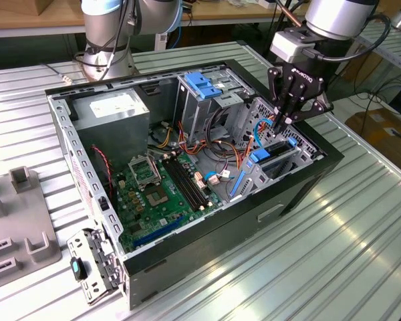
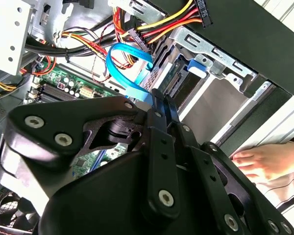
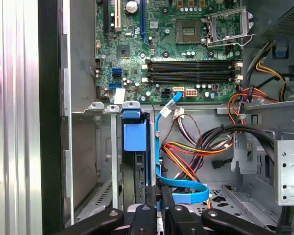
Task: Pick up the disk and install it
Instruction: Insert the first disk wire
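The disk (image 1: pixel 259 158) stands on edge in the drive cage at the front end of the open computer case (image 1: pixel 301 190), its blue frame showing at the top. In the first wrist view the disk (image 3: pixel 135 134) sits down in a metal slot; in the second wrist view its blue tab (image 2: pixel 196 67) lies beyond the fingertips. My gripper (image 1: pixel 281 122) hangs just above the cage, nearly shut, fingers (image 3: pixel 154 205) pressed together on a blue flat cable. The cable runs beside the disk.
Another blue bracket (image 1: pixel 204 83) tops the upper drive cage. The motherboard (image 1: pixel 157 190), a grey power supply (image 1: pixel 113 110) and bundled wires (image 3: pixel 196 147) lie inside the case. A hand (image 2: pixel 264 161) shows at the edge of both wrist views. Grey fixtures (image 1: pixel 27 241) stand at the exterior view's left.
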Motion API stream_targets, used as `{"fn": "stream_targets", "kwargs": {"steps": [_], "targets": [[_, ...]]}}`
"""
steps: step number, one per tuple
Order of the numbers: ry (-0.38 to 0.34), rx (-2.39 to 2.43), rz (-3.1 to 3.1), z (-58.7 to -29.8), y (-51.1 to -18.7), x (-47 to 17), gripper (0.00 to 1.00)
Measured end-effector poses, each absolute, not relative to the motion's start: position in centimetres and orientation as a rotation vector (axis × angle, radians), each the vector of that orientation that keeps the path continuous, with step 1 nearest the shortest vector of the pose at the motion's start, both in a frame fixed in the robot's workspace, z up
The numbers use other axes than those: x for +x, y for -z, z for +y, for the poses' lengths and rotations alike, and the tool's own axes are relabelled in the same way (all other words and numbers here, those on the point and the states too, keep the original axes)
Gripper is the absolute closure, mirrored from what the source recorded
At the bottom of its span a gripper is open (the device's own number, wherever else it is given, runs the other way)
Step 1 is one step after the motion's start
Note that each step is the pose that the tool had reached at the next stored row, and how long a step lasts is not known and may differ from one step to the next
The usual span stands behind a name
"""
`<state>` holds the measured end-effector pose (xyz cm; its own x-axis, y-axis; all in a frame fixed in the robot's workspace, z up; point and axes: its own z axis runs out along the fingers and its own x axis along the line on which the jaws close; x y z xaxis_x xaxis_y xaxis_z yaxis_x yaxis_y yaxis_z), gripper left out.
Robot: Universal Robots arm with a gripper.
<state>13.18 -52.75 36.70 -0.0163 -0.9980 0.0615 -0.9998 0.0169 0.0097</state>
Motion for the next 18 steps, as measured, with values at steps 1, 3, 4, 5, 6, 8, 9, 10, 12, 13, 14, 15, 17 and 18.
{"fn": "stream_targets", "kwargs": {"steps": [1,3,4,5,6,8,9,10,12,13,14,15,17,18], "targets": [[-0.056,2.167,-2.203,-52.8,-36.7,13.2,0.84],[-0.056,2.167,-2.203,-52.8,-36.7,13.2,0.84],[-0.056,2.167,-2.203,-52.8,-36.7,13.2,0.84],[-0.055,2.168,-2.204,-52.8,-36.7,13.2,0.84],[-0.054,2.168,-2.204,-52.9,-36.7,13.2,0.84],[-0.052,2.169,-2.205,-53.3,-36.7,13.1,0.84],[-0.051,2.169,-2.206,-53.5,-36.7,13.1,0.84],[-0.051,2.17,-2.206,-53.5,-36.7,13.1,0.84],[-0.051,2.17,-2.206,-53.6,-36.7,13.1,0.84],[-0.05,2.17,-2.206,-53.6,-36.7,13.1,0.84],[-0.05,2.17,-2.206,-53.6,-36.7,13.1,0.84],[-0.05,2.17,-2.206,-53.7,-36.7,13.1,0.84],[-0.05,2.17,-2.206,-53.8,-36.7,13.1,0.84],[-0.05,2.17,-2.206,-53.9,-36.7,13.1,0.84]]}}
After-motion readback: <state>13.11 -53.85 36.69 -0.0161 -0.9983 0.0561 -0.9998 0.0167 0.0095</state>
